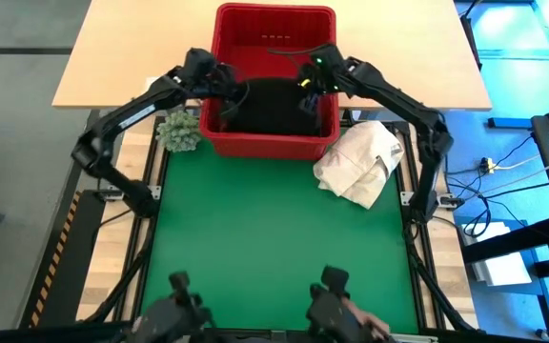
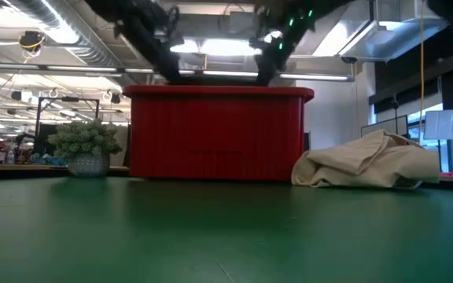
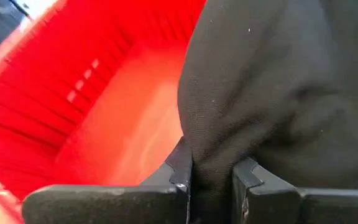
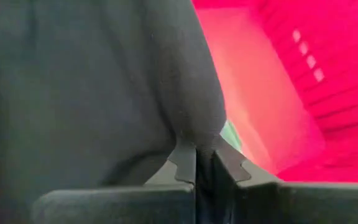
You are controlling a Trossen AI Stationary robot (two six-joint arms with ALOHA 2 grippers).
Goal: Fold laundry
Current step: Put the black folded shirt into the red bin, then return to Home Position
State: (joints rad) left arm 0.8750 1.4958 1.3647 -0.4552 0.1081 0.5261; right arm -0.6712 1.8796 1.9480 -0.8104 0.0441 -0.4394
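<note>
Both arms reach into the red basket (image 1: 274, 143) at top centre. Left gripper (image 3: 211, 180) and right gripper (image 4: 205, 163) each pinched tight on the black garment (image 1: 273, 105).

Both arms reach toward the frame's upper middle; the left pincer (image 1: 225, 84) and right pincer (image 1: 305, 84) are each clamped tight, angled downward.

We see the laundry (image 1: 273, 105) as a soft black cloth bunched inside the red basket (image 1: 274, 24) at the upper centre of the high view, with a fold pinched at each side.
</note>
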